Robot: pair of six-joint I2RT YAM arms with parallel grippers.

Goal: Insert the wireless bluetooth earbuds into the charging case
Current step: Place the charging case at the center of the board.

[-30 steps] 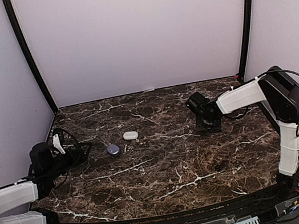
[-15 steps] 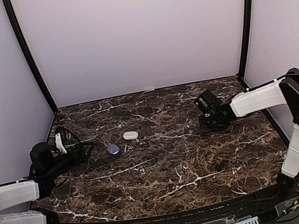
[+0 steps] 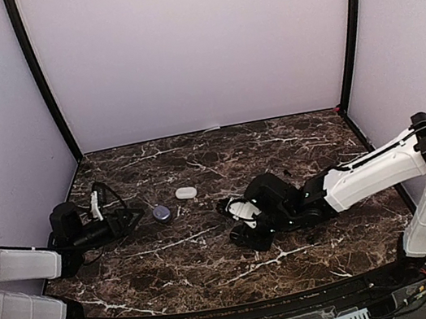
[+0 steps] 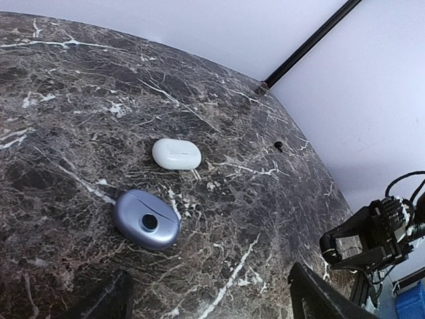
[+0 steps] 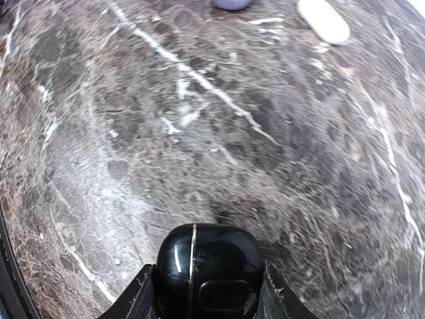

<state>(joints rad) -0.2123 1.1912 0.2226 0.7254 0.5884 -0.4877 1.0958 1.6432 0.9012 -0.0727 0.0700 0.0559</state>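
Note:
My right gripper (image 5: pixel 207 289) is shut on a glossy black charging case (image 5: pixel 207 269), closed, with a thin gold seam. In the top view this gripper (image 3: pixel 243 224) is low over the middle of the table. A closed purple case (image 4: pixel 146 219) and a closed white case (image 4: pixel 176 153) lie on the marble; they also show in the top view as purple (image 3: pixel 160 212) and white (image 3: pixel 186 192). My left gripper (image 4: pixel 212 306) is open and empty, just short of the purple case. A tiny dark bud (image 4: pixel 277 144) lies far right. White and purple earbuds are not visible.
The dark marble table (image 3: pixel 214 258) is walled by white panels with black corner posts (image 3: pixel 42 82). My right arm (image 3: pixel 364 174) stretches across the right half of the table. The cases appear at the top edge of the right wrist view, the white one (image 5: pixel 323 20) to the right.
My right arm has swung from the far right to the table's middle, rising a little from the surface with the black case. My left gripper has edged slightly toward the purple case.

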